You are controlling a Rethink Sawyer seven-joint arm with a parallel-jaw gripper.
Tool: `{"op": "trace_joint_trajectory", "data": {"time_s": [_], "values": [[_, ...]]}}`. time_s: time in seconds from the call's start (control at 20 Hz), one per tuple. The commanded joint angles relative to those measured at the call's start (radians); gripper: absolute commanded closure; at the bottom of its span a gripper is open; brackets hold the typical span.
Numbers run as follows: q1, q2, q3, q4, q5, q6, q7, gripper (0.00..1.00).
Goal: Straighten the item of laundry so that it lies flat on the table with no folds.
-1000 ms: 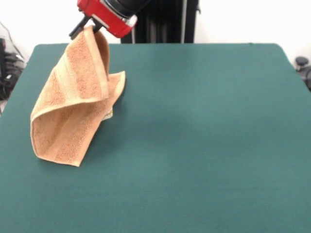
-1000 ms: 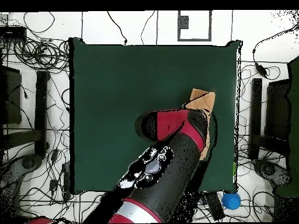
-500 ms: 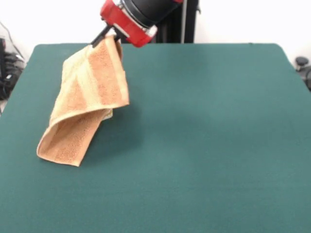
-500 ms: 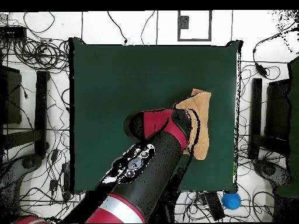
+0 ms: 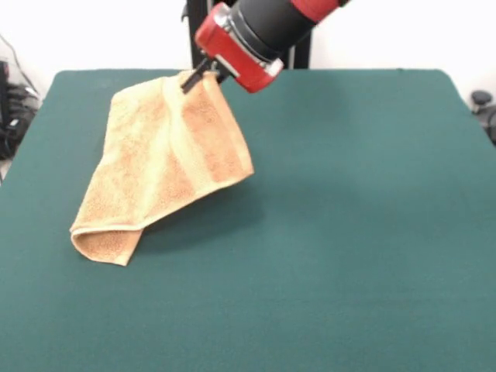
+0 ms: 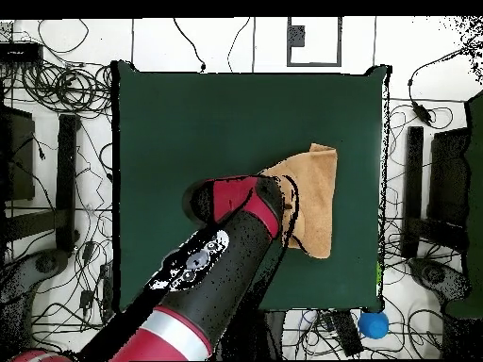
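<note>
While the claw (image 5: 198,75) pinches one towel (image 5: 159,167) corner aloft, the lower corner rests folded under on the desk (image 5: 349,232) near its left edge. Overhead, the towel (image 6: 316,193) lies toward the right edge. Risk: the tucked corner may drag along and the fold persist.

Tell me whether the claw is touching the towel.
Touching. The front view shows the claw pinching the towel by its top corner, which hangs lifted from it.

Blue ball (image 6: 374,323), tangled floor cables (image 6: 57,90)
</note>
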Motion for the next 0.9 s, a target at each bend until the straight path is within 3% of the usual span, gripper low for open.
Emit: {"op": "trace_joint_trajectory", "data": {"time_s": [0.05, 0.6, 0.9], "values": [[0.038, 0.031, 0.057, 0.067, 0.097, 0.077, 0.315, 1.00], [0.051, 0.049, 0.038, 0.072, 0.087, 0.049, 0.336, 1.00], [0.105, 0.068, 0.023, 0.021, 0.073, 0.130, 0.290, 1.00]]}}
